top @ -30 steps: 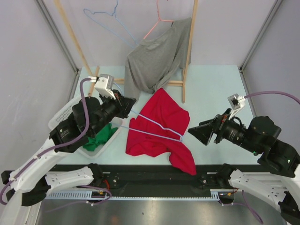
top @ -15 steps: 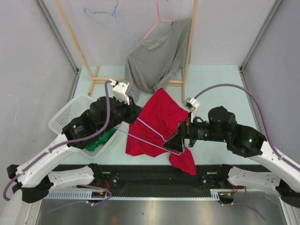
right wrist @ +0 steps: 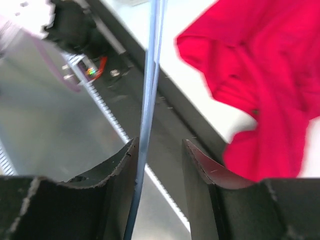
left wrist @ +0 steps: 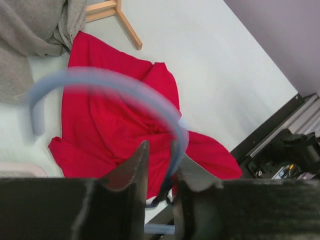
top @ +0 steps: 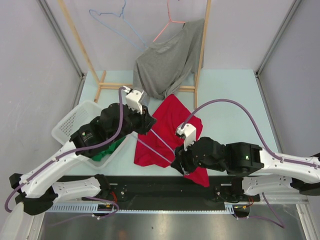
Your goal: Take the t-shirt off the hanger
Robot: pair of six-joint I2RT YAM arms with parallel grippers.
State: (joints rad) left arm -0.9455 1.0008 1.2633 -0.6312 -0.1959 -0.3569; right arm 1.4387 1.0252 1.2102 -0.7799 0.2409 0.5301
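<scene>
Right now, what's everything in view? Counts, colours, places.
t-shirt: 1, red, crumpled mid-table
hanger: 1, light blue, over the t-shirt, held up by the arms
shirt: 1, grey, draped on the rack
spare hangers: 2, blue and pink, at the top of the rack
rack: 1, wood, back of the table
basket: 1, white, left side of the table
cloth: 1, green, in the basket
table: 1, pale green
left gripper: black, opening around the hanger
right gripper: black, open, hanger wire between its fingers
</scene>
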